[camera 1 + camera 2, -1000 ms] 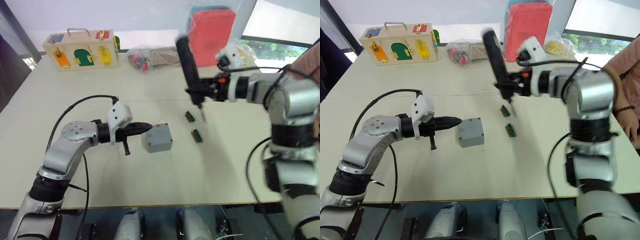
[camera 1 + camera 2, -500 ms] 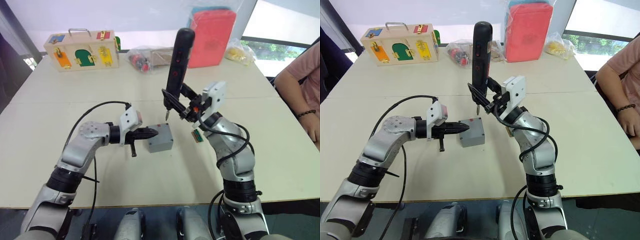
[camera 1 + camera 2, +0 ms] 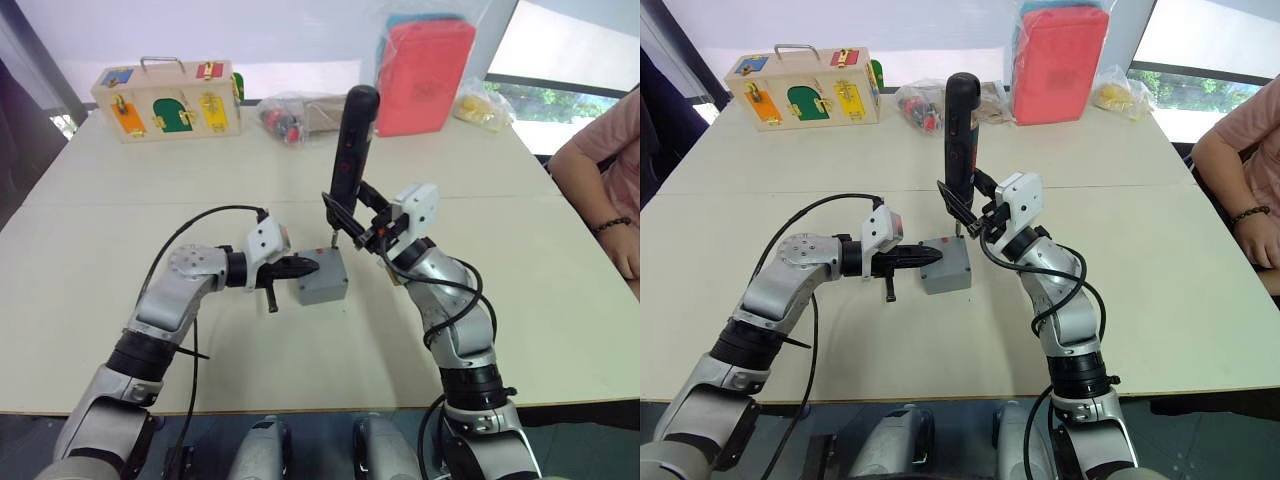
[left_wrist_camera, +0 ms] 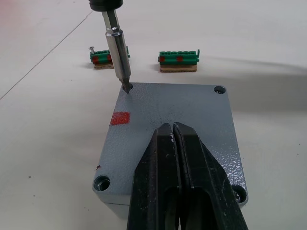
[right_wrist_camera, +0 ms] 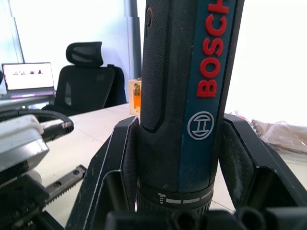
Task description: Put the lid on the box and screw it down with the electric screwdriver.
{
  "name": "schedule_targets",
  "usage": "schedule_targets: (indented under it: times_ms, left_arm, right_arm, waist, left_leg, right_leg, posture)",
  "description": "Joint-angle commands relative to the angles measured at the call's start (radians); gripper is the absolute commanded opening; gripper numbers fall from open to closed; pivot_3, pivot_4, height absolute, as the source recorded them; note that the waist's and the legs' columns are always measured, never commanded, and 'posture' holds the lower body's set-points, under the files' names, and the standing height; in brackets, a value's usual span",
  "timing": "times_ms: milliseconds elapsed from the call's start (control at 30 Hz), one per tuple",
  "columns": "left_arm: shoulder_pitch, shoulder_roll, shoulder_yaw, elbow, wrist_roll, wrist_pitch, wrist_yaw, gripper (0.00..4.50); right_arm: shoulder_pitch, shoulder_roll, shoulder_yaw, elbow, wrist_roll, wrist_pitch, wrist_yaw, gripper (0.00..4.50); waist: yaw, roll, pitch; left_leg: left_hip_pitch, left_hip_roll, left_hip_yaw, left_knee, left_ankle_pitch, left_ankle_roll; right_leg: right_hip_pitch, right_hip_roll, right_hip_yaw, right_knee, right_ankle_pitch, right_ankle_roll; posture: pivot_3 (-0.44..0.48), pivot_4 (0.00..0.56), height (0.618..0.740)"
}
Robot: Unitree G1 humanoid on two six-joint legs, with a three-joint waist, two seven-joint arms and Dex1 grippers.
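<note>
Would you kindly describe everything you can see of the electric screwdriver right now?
The electric screwdriver is a slim, dark, pen-shaped tool with a textured grip and red lettering on its side. It stands nearly upright, clamped low on its body between the right pincer's black fingers. Its thin metal bit points down, and the tip sits at a far corner of the lid, by a small red mark.
</note>
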Motion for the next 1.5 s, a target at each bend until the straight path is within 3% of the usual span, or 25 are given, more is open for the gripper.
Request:
schedule_targets:
  times_ms: [33, 267, 600, 833, 1000, 1500]
  left_arm:
    - [-0.003, 0.003, 0.002, -0.005, 0.010, -0.001, -0.004, 0.00]
    - [-0.004, 0.002, 0.002, 0.001, 0.016, -0.003, -0.007, 0.00]
    - [-0.012, -0.005, -0.011, 0.036, 0.039, -0.024, -0.007, 0.00]
    - [0.001, -0.011, -0.019, 0.043, 0.053, -0.030, -0.004, 0.00]
    - [0.010, -0.015, -0.024, 0.043, 0.062, -0.031, -0.004, 0.00]
    - [0.017, -0.018, -0.030, 0.072, 0.089, -0.051, -0.017, 0.00]
  right_arm:
    - [-0.001, -0.011, 0.005, -0.012, 0.001, -0.040, 0.003, 1.85]
    - [-0.007, -0.044, 0.007, 0.006, -0.003, -0.056, 0.010, 1.85]
    - [0.026, -0.063, 0.062, 0.009, 0.016, 0.069, 0.029, 1.85]
    - [0.048, -0.047, 0.097, 0.020, -0.013, 0.207, -0.038, 1.85]
    - [0.066, -0.053, 0.114, 0.026, -0.031, 0.251, -0.065, 1.85]
    - [0.077, -0.064, 0.135, 0.045, -0.067, 0.319, -0.127, 1.85]
  waist:
    - [0.000, 0.000, 0.000]
    - [0.000, 0.000, 0.000]
    - [0.000, 0.000, -0.002]
    - [0.000, -0.001, -0.017]
    - [-0.001, -0.002, -0.022]
    - [-0.001, -0.002, -0.041]
  left_leg:
    - [0.000, 0.000, 0.000, 0.000, 0.000, 0.000]
    - [0.000, 0.000, 0.000, 0.000, 0.000, 0.000]
    - [0.002, 0.000, 0.000, 0.000, 0.000, 0.000]
    - [0.004, 0.000, 0.000, 0.000, 0.000, 0.000]
    - [0.020, 0.001, -0.001, -0.004, -0.002, 0.003]
    - [0.020, 0.001, -0.001, -0.004, -0.002, 0.004]
  right_leg:
    - [0.000, 0.000, 0.000, 0.000, 0.000, 0.000]
    - [0.000, 0.000, 0.000, 0.000, 0.000, 0.000]
    - [0.003, 0.000, 0.000, 0.000, 0.000, 0.000]
    - [0.005, 0.000, 0.000, 0.000, 0.000, 0.000]
    - [0.021, 0.001, 0.000, -0.005, -0.002, -0.001]
    - [0.021, 0.001, 0.000, -0.005, -0.002, -0.001]
  posture:
    - [0.000, 0.150, 0.730]
    - [0.000, 0.150, 0.730]
    - [0.000, 0.150, 0.730]
    - [0.000, 0.150, 0.730]
    - [0.000, 0.150, 0.730]
    - [0.000, 0.150, 0.730]
